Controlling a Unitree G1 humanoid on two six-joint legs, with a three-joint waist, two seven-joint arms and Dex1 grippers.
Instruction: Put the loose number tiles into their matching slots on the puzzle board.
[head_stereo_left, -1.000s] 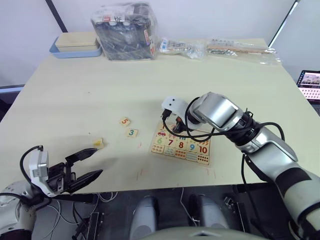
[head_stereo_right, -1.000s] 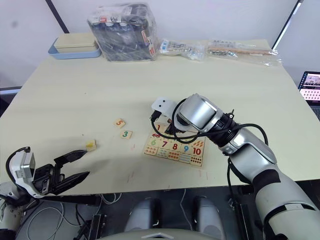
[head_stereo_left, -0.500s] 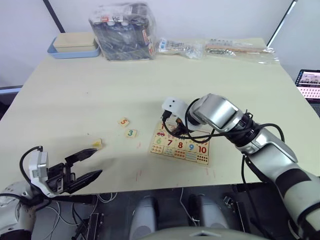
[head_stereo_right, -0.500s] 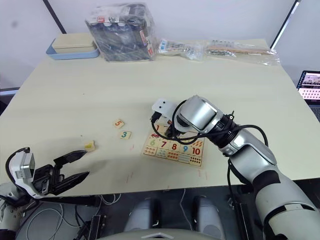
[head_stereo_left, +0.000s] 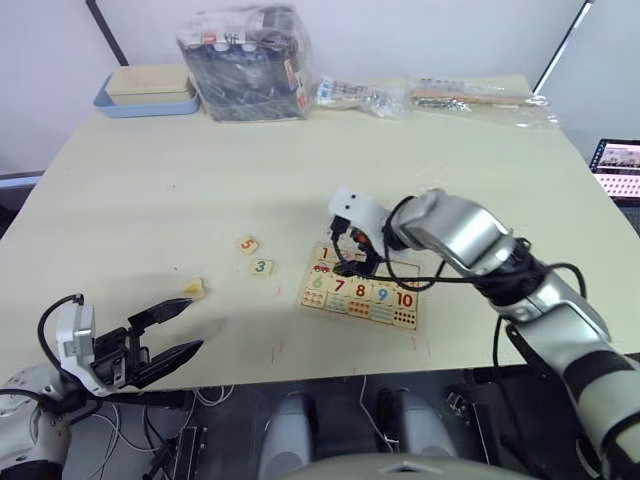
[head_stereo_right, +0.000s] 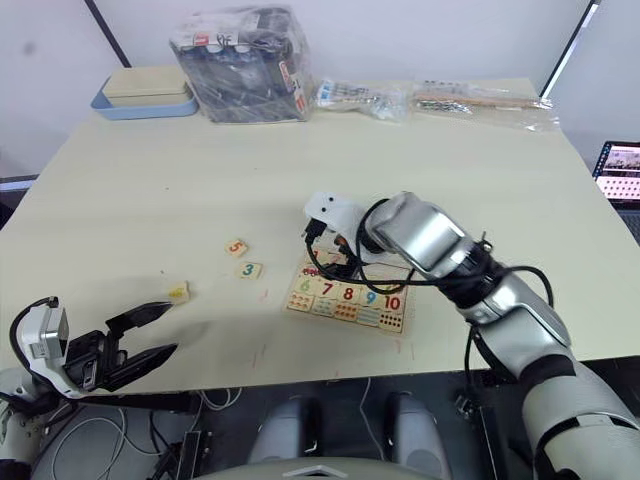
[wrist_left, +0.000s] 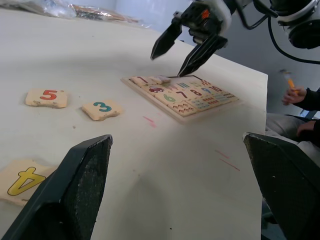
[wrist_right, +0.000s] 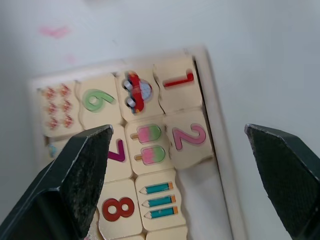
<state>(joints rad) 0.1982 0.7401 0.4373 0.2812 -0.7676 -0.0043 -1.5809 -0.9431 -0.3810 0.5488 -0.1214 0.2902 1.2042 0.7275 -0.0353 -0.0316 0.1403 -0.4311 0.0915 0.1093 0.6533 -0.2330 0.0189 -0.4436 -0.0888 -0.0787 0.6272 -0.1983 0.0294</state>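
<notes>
— Tiles first: where do we stand?

— We see the 1 tile (wrist_right: 176, 80) and the 2 tile (wrist_right: 188, 138) sitting in the puzzle board (head_stereo_left: 362, 288), in the row beside the car and ice-lolly picture squares. The 5 tile (head_stereo_left: 249, 244), the 3 tile (head_stereo_left: 263, 267) and the 4 tile (wrist_left: 22, 181) lie loose on the bench (head_stereo_left: 180, 180), left of the board, the 4 nearest our left end effector (head_stereo_left: 170, 335).

— And the end effectors?

— Our right end effector (wrist_left: 184, 44) hovers over the board's 1–2 corner, fingers spread wide and empty. The left one hangs at the bench's near edge, also wide and holding nothing.

— What could go wrong?

— We judge the 2 looks slightly skewed in its slot; if a fingertip brushes it as the arm lifts, it may pop out. The thin tiles lying flat could also slide instead of being gripped.

— Which view helps most?

— Our right wrist view shows the seating of 1 and 2 closely. The left wrist view reads the 4's digit, which the head views leave unclear.
</notes>
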